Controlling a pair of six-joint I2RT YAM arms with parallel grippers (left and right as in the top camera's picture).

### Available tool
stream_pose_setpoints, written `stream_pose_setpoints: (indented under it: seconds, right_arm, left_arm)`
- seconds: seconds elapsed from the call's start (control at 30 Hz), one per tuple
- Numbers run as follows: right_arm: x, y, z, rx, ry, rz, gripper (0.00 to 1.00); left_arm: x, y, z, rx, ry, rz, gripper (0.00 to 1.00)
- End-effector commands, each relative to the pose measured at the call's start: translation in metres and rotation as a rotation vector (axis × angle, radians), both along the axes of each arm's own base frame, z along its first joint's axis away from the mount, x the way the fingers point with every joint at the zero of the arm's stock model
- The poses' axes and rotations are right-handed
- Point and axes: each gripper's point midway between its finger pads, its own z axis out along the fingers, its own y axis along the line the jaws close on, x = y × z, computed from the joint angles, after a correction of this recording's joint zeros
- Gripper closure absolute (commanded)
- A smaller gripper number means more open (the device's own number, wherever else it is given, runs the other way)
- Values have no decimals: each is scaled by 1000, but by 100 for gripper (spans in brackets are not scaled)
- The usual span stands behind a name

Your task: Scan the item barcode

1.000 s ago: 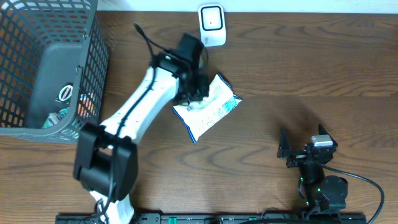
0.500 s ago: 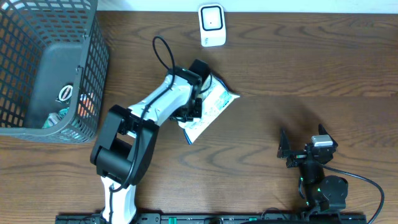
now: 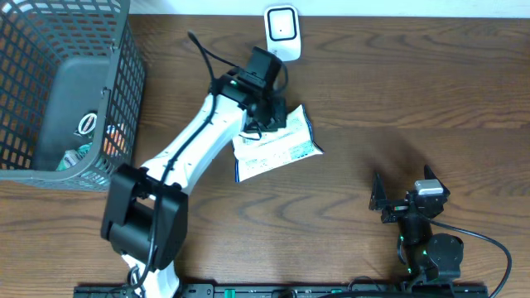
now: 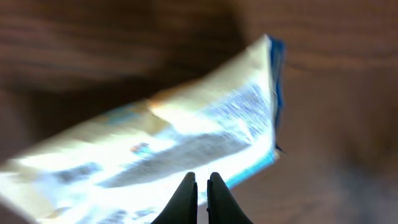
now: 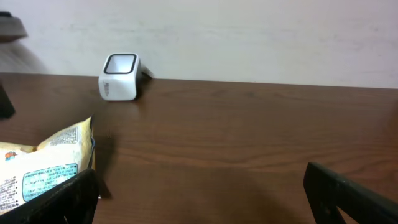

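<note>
White scanner point(image 3: 281, 33) sits overhead; just in front of it we see the left gripper point(image 3: 265, 120) pinched shut on the snack packet point(image 3: 277, 142). Left wrist view: fingertips meet over the packet's edge. Right wrist view: right gripper point(image 5: 199, 186) spread wide, empty, well apart from the scanner. We judge that pickup is complete and barcode presentation remains.

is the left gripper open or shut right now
Shut: in the wrist view the left gripper has its tips nearly touching, pinching the lower edge of the snack bag.
</note>
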Motion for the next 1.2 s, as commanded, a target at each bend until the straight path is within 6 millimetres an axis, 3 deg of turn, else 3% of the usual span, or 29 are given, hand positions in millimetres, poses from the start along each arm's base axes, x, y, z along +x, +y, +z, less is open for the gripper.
stream_pose_setpoints:
  seconds: [0.0,0.27,0.33,0.47,0.6,0.7,0.8,0.9,1.13,1.17]
  right_arm:
    - [0,-1,0,-7,-1,-7,1]
    - [0,-1,-1,-7,-1,-7,1]
    - [0,-1,-1,-7,-1,-7,1]
    - [0,-1,0,-7,-1,-7,1]
    - [0,-1,-1,-7,-1,-7,1]
    - [0,-1,-1,-7,-1,-7,1]
    - [0,-1,-1,-7,-1,-7,1]
    - [0,-1,-1,-7,-1,-7,1]
    - [0,-1,-1,-7,-1,-7,1]
    - [0,-1,-1,-7,-1,-7,1]
  left_arm:
    - [-22,-24,-26,-29,101,-59,92]
    - [-30,-62,-86,-4,138,-114,91]
    - [-26,-69,-96,-3,112,-145,85]
    - [-12,-66,-79,-23,75,-135,85]
    - [9,-51,-29,-51,6,-113,85]
    - [11,-32,8,-57,-42,-116,83]
    - [6,-10,26,-38,-36,-96,75]
    - [-9,7,21,12,37,-77,74]
    - [-45,15,-31,93,200,-101,73]
    - [-47,14,-39,100,212,-106,66]
